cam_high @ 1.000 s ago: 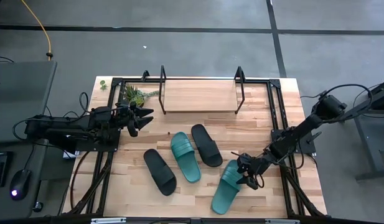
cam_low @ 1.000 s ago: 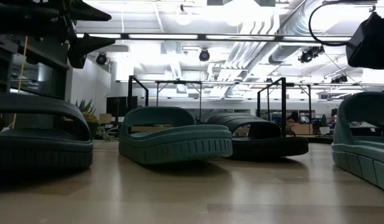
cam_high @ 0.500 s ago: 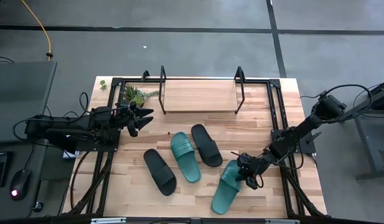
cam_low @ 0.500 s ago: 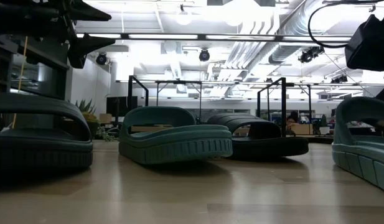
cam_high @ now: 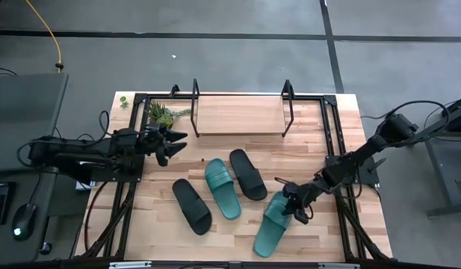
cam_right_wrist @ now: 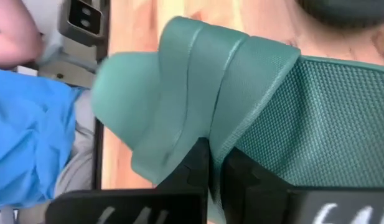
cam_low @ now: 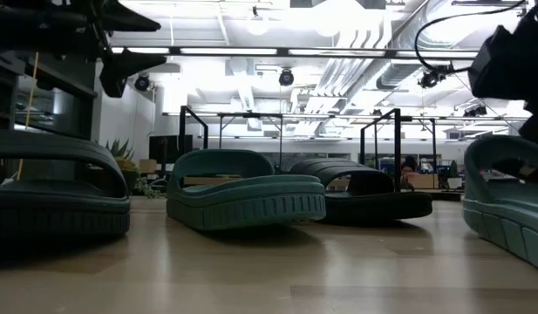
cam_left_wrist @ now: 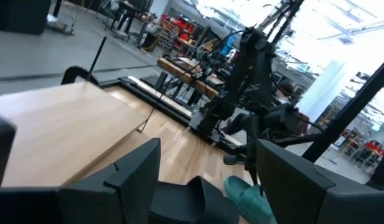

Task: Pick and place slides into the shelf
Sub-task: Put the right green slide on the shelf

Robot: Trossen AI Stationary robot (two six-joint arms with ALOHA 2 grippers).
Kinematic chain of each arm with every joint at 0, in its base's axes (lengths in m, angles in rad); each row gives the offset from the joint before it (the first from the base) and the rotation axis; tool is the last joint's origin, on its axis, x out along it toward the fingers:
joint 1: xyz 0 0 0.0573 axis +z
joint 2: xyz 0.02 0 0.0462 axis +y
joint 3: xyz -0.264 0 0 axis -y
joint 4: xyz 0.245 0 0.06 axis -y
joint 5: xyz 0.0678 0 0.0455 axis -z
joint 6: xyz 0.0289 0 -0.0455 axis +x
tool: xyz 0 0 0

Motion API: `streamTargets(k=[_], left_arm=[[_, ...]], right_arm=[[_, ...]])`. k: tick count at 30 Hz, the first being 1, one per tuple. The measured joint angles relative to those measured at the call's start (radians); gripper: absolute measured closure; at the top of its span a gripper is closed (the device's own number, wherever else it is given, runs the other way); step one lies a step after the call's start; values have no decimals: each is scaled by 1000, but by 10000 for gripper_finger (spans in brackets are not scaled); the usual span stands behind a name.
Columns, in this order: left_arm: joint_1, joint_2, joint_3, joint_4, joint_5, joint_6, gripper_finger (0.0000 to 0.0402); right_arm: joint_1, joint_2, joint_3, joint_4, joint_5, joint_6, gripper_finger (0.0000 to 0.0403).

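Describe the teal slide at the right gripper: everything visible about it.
The teal slide is a rubbery-looking green sandal with one wide strap and a dimpled, textured footbed. It lies on the wooden table nearest the right edge, angled diagonally, apart from the other three slides. The right gripper is shut on the strap's edge; the right wrist view shows both dark fingers pinching the strap. In the low view it still rests on the table, not lifted.
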State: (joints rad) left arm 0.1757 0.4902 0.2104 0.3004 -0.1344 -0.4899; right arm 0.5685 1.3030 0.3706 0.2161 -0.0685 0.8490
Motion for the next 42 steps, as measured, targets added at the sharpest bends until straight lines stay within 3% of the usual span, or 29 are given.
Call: streamTargets(k=[10, 22, 28, 37, 42], left_arm=[[0, 136, 0, 214, 131, 166, 156], [-149, 206, 50, 322, 113, 344, 156], [-289, 281, 148, 187, -82, 502, 156], [-408, 496, 302, 124, -349, 692, 156], [-407, 594, 390, 19, -389, 724, 156]], right_arm=[[-7, -211, 0, -125, 59, -29, 402], [-9, -434, 0, -237, 141, -72, 403], [-59, -474, 35, -279, 127, -114, 403], [-147, -464, 298, -579, 159, -280, 403], [-191, -465, 424, -698, 189, -336, 403]])
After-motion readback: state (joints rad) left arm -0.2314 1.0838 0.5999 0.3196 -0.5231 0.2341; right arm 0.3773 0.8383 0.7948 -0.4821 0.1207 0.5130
